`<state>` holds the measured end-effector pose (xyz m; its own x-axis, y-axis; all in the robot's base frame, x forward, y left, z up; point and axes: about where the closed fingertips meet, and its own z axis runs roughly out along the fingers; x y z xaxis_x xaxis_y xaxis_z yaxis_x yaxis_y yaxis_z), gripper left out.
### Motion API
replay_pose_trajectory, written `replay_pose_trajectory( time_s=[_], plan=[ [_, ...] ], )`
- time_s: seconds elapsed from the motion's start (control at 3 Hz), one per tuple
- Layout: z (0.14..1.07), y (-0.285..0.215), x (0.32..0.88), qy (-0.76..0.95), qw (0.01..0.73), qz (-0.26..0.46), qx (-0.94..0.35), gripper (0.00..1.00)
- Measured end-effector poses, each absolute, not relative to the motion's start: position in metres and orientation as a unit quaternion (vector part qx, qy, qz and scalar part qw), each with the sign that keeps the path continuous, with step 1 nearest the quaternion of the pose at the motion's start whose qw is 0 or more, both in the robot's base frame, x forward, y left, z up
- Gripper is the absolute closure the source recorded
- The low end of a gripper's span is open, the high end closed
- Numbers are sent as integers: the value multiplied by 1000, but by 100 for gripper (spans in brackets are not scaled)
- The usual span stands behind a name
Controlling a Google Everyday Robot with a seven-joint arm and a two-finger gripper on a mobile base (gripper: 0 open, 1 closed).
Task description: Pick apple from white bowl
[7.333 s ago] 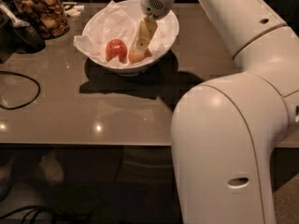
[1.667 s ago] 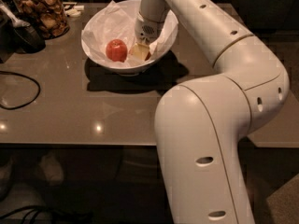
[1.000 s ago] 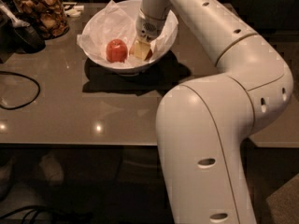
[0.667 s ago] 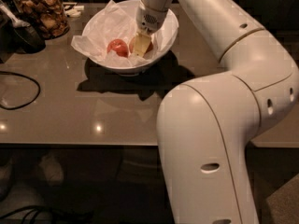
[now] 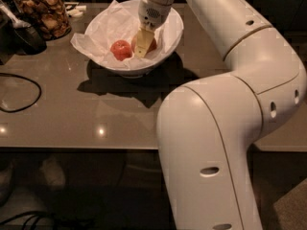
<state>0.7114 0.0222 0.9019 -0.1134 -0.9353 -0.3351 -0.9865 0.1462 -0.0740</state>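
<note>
A snack jar (image 5: 42, 14) and black cable (image 5: 19, 92) rest on the glossy table (image 5: 96, 123), deep red apple (image 5: 121, 50) nearby.

desk (image 5: 96, 119): glossy grey-brown
on it: white bowl (image 5: 171, 38), glass jar (image 5: 42, 14), black cable (image 5: 40, 91)
gripper (image 5: 142, 42): down inside the bowl

The robot's thick, glossy white arm (image 5: 216, 143) rises from the lower foreground, bends at a rounded joint on the right, and reaches up-left across the frame to a cylindrical white wrist (image 5: 154, 6). From the wrist, the pale yellow two-finger gripper (image 5: 140, 43) points steeply down inside the large glossy white bowl (image 5: 173, 31).
</note>
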Motion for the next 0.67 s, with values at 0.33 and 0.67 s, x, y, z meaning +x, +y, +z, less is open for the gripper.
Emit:
replay_pose_trajectory(
  time_s=[0.33, 0.67],
  plan=[
    [902, 28, 711, 737, 152, 89, -652, 100],
    [907, 29, 711, 735, 157, 89, -654, 100]
  ],
)
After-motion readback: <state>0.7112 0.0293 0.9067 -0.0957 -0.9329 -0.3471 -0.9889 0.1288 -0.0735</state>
